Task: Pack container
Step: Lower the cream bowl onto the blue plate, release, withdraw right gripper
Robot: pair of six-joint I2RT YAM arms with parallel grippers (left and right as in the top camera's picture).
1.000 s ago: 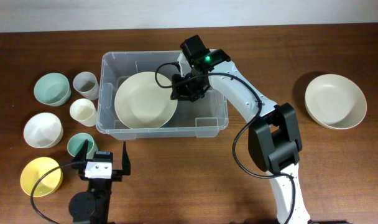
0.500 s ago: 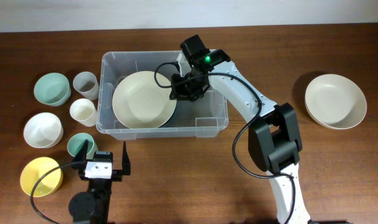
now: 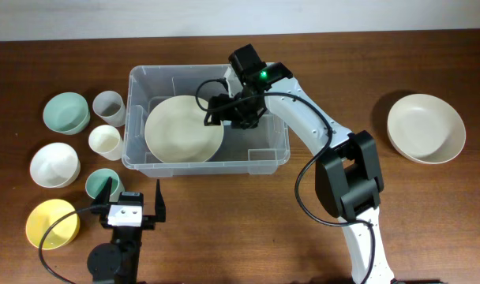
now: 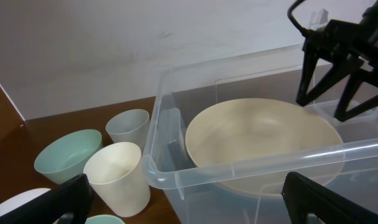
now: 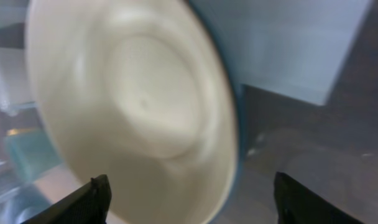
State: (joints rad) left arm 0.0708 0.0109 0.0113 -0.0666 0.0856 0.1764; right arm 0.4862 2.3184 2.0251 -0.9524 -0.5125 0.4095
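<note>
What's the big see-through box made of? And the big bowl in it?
The container looks like clear, glossy plastic: the table shows through its walls and its rim shines. The cream bowl is opaque and smooth with a soft sheen, probably plastic, though it could be ceramic.

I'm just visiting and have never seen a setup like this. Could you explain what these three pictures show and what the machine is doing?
This is a robot with two arms at a wooden table. One picture looks straight down from above. The other two come from cameras on each wrist, so the dark tips at their bottom corners are that arm's own fingers. The right gripper is open above a big cream bowl lying in the clear container. The left gripper is open and empty near the front edge. Left of the container stand cups and bowls, among them a yellow bowl; a pale bowl sits far right.
</note>
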